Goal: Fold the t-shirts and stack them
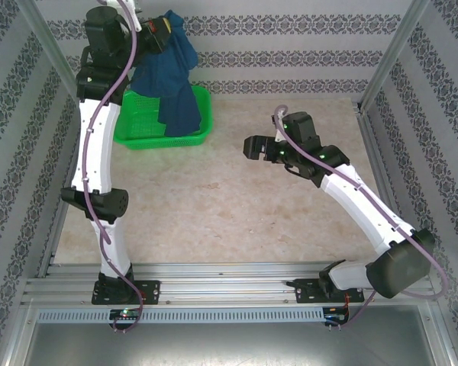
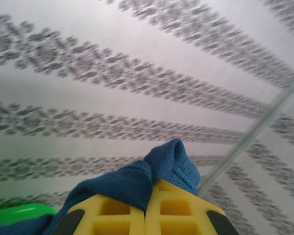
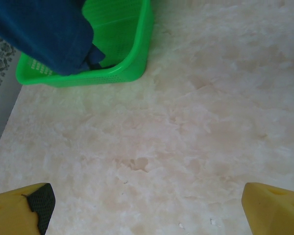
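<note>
We found the left pincer (image 1: 154, 32) clenched on the dark navy cloth t-shirt (image 1: 174, 95), upper left above the green mesh basket (image 1: 126, 131); the right pincer (image 1: 253, 147) was released. We judged lift-out in hand, with laying flat on the tabletop (image 1: 237, 210) next.

The table (image 1: 237, 198) has a pale beige top with a cloudy, marble-like pattern, and most of it lies bare. A green plastic mesh basket (image 1: 156, 140) stands directly on it in the far left corner, its bottom flat on the surface and close to the left and back edges. The lower end of a dark blue t-shirt (image 1: 175, 99) hangs down inside the basket without touching the top itself. In the right wrist view the table (image 3: 186, 122) shows a few tiny pale specks, too small to identify. Ribbed aluminium rails (image 1: 229, 278) run along its near edge
</note>
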You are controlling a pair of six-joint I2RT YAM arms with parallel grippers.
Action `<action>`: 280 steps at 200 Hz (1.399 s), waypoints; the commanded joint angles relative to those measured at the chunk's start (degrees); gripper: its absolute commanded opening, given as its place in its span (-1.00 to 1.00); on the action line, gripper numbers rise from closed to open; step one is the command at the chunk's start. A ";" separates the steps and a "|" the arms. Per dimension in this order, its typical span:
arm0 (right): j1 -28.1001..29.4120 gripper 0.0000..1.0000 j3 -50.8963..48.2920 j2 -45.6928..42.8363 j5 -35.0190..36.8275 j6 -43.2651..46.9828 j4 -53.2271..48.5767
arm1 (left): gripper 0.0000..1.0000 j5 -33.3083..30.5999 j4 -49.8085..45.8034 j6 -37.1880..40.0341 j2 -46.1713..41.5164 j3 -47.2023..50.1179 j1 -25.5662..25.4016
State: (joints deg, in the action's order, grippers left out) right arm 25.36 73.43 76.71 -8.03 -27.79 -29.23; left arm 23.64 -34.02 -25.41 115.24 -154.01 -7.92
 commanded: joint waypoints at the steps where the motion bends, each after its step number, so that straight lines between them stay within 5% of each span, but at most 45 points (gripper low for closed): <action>1: -1.83 0.96 -1.58 -3.61 0.36 -1.47 1.16 | -1.00 4.33 7.16 -3.27 -4.61 -0.80 -3.21; 84: -14.28 0.96 -12.76 -16.05 -12.77 -3.51 1.73 | -1.00 -4.89 1.89 -1.77 -1.73 -0.87 -23.86; 123: -15.46 0.97 -15.38 -18.85 -12.90 -2.74 0.53 | -1.00 -8.19 -7.82 -0.81 -2.41 3.72 -26.09; 189: -14.42 0.97 -20.00 -16.54 -10.08 -4.49 -0.77 | -1.00 -15.10 7.87 -12.53 -25.22 65.86 -17.40; 227: -9.55 0.96 -19.55 -12.44 -6.85 -4.93 -3.01 | -1.00 -15.59 12.36 -15.00 -31.92 85.42 -11.46; 241: -6.82 0.96 -18.26 -10.09 -4.50 -4.81 -4.30 | -0.83 -15.00 13.23 -16.38 -33.07 89.95 -9.55; 254: -5.07 0.96 -17.08 -7.55 -3.48 -4.98 -5.76 | -0.10 -15.71 12.62 -17.85 -34.37 93.21 -7.89; 280: -2.65 0.96 -15.46 -3.11 -2.24 -5.25 -8.38 | 0.48 -16.94 9.28 -18.80 -37.77 96.69 -4.44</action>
State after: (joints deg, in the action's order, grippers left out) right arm 21.08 55.46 70.98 -13.69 -31.83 -33.76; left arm 8.67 -25.58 -41.63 81.30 -59.29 -15.25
